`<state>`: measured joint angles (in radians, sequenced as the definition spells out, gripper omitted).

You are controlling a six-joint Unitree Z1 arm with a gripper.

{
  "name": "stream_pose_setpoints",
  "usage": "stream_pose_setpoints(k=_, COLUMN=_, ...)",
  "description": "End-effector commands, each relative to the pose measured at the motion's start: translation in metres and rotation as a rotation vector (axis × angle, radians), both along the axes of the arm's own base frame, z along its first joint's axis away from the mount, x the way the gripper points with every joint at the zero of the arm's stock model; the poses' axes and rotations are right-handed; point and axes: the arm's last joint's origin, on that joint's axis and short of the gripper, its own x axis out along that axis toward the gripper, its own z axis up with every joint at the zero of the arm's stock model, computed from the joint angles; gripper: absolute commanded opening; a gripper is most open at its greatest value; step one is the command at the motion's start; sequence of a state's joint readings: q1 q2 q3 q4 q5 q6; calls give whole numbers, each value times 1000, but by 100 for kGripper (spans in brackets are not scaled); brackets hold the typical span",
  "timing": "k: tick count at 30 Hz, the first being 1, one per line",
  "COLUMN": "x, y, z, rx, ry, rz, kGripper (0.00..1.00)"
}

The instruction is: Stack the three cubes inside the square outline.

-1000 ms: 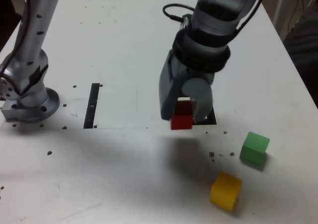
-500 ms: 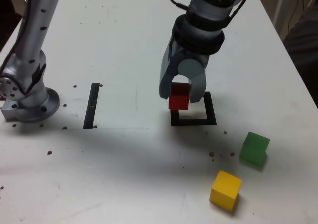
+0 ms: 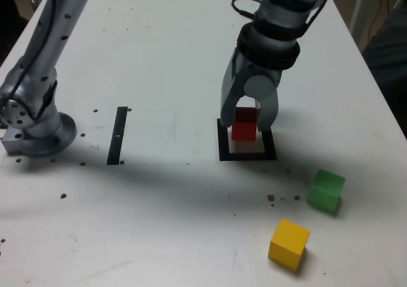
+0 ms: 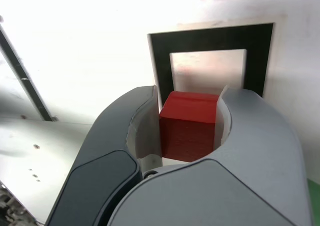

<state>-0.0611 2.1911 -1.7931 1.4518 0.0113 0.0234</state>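
My gripper [image 3: 245,126] is shut on the red cube [image 3: 244,126], held just above the square outline [image 3: 223,148], a thick black border around a pale centre. In the wrist view the red cube [image 4: 189,126] sits clamped between the two grey fingers [image 4: 135,136], with the square outline [image 4: 210,38] directly beyond it. The green cube [image 3: 325,189] rests on the white table toward the exterior view's right, and the yellow cube [image 3: 289,244] lies nearer the front edge, below the green one.
A thin black strip [image 3: 117,134] lies on the table at the exterior view's left of the outline. The arm's grey base [image 3: 35,128] stands at the far left. Small dark specks dot the table surface.
The gripper has carried the red cube away from the front and toward the exterior view's right, from beside the outline's near edge to over its centre. The green and yellow cubes have not moved.
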Motion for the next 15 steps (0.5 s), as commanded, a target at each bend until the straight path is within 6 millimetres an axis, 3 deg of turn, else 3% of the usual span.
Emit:
stream_pose_setpoints(k=1, x=4, y=2, z=-7, rx=-11, ry=9, rz=7, kGripper=31)
stream_pose_setpoints(k=15, x=11, y=11, z=-21, rx=-27, ry=18, rz=35, kGripper=33)
